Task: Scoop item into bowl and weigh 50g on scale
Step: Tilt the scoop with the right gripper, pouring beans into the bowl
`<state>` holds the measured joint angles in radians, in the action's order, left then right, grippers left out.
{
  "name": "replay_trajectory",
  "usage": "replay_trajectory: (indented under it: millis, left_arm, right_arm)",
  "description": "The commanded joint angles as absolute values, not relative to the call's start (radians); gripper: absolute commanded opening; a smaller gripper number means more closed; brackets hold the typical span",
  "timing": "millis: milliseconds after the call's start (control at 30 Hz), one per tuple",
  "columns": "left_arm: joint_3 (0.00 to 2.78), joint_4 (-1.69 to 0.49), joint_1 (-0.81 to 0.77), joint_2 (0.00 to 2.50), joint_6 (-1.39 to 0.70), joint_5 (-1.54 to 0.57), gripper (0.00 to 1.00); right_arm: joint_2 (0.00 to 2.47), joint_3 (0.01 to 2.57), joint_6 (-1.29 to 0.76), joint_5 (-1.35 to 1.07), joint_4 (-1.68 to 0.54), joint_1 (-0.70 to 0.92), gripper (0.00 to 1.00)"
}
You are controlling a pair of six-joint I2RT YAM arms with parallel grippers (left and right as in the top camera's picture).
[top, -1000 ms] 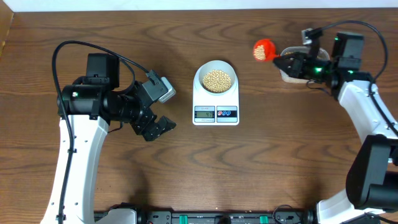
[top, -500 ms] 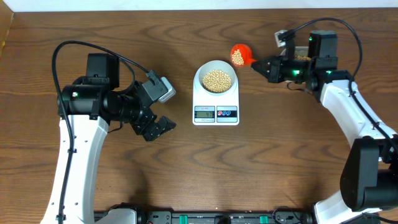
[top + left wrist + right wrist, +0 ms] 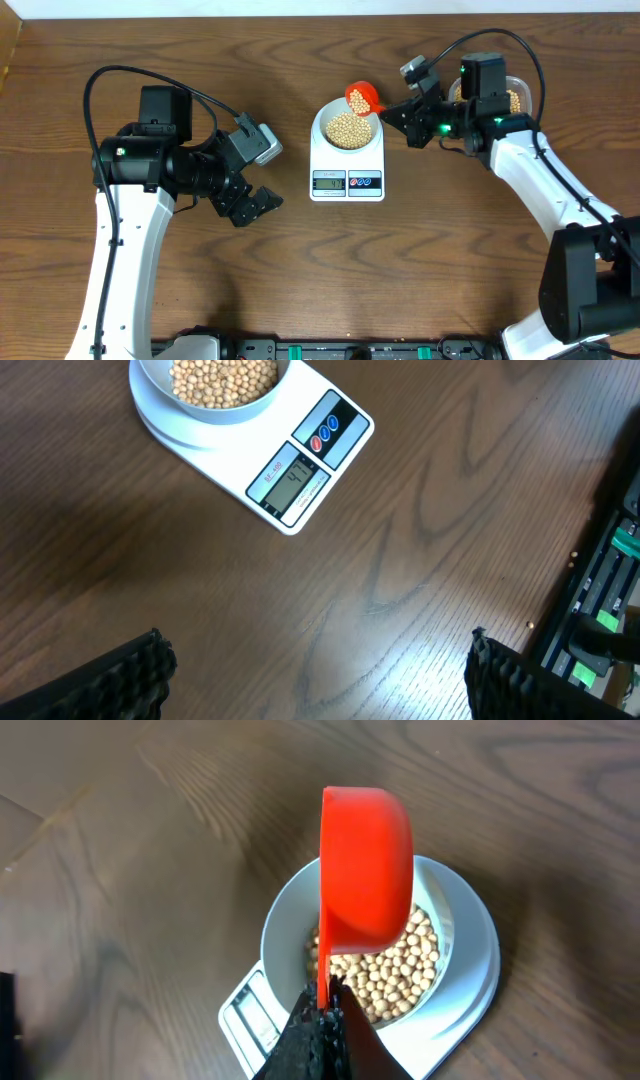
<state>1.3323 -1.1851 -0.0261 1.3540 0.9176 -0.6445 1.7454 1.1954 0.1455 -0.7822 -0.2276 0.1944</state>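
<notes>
since a second ago the red scoop has been brought over the bowl of beans on the scale, pinched in the right hand; the left hand is held wide.

left gripper agape, right gripper clamped (outstretched)

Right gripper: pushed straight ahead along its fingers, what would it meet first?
Likely the near rim of the bowl; the red scoop it grips hangs over the beans. Height is unclear.
</notes>
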Motion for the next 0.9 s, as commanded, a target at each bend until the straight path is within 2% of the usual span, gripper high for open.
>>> replay_trajectory:
  millis: [0,333,600,867]
  left_arm:
    - [1.331,-1.188,-0.022,1.352,0.931,-0.642,0.95]
    - [1.331,-1.188,-0.022,1.352,0.931,-0.643,0.95]
    - [1.331,-1.188,-0.022,1.352,0.931,-0.643,0.95]
    - [1.331,-1.188,-0.022,1.352,0.931,-0.642,0.95]
  right_arm:
    - [1.721,1.189,0.206,-0.762,-0.229,0.212,0.01]
    - [1.721,1.189,0.188,-0.851,-0.231,0.211,0.01]
    - [1.721,1.189,0.127,-0.815,-0.229,0.211,0.01]
    - [1.721,1.189,0.166,-0.739,-0.227,0.204,0.01]
